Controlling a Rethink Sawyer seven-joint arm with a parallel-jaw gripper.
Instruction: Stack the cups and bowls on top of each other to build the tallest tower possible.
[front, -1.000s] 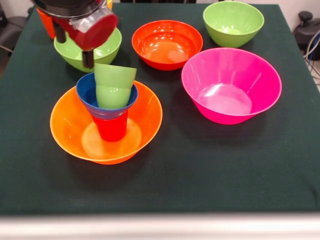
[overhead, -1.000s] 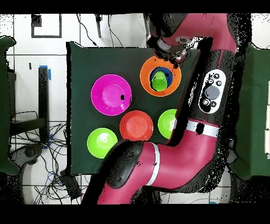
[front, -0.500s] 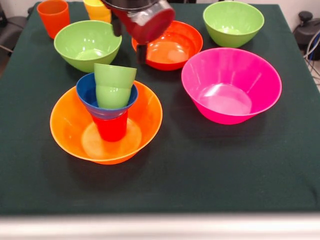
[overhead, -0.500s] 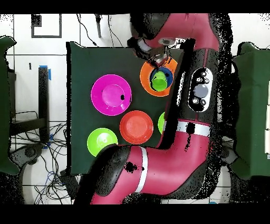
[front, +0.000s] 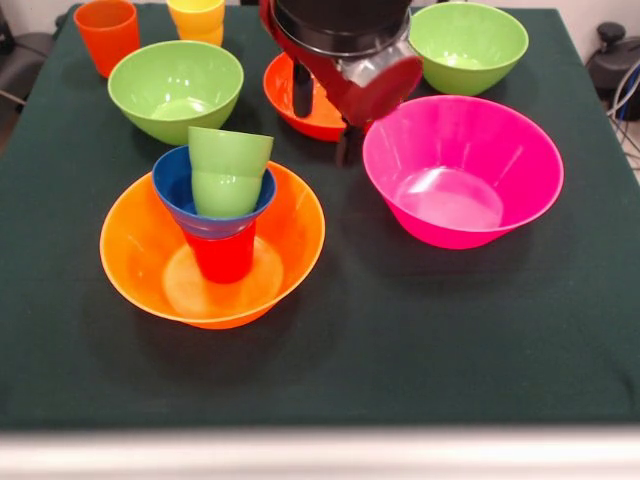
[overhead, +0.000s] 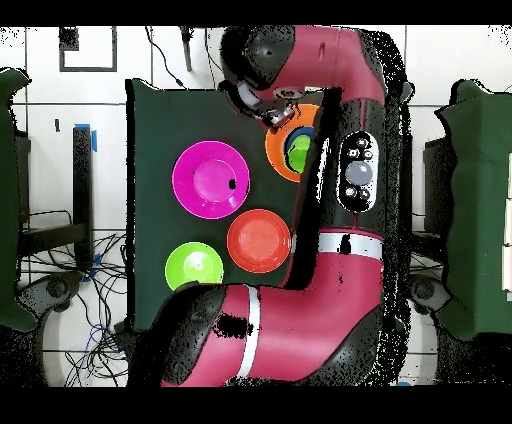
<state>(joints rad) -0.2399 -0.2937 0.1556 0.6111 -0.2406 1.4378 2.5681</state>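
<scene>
The tower stands at the front left: a large orange bowl (front: 290, 225) holds an upright red cup (front: 222, 257), with a small blue bowl (front: 176, 190) on it and nested light green cups (front: 228, 172), tilted, on top. My gripper (front: 324, 122) is open and empty; it hangs high over the table, beside the pink bowl (front: 460, 170) and right of the tower. In the overhead view the gripper (overhead: 276, 112) is by the orange bowl (overhead: 278, 158), and the arm hides part of the tower.
Two light green bowls stand at the back, one left (front: 175, 88) and one right (front: 467, 45). An orange cup (front: 107, 33) and a yellow cup (front: 197, 18) stand at the far left corner. The arm (overhead: 345, 180) covers one side of the table in the overhead view.
The gripper has swung past the near side of the orange bowl, toward the pink bowl, and come lower. The tower and the bowls have not moved.
</scene>
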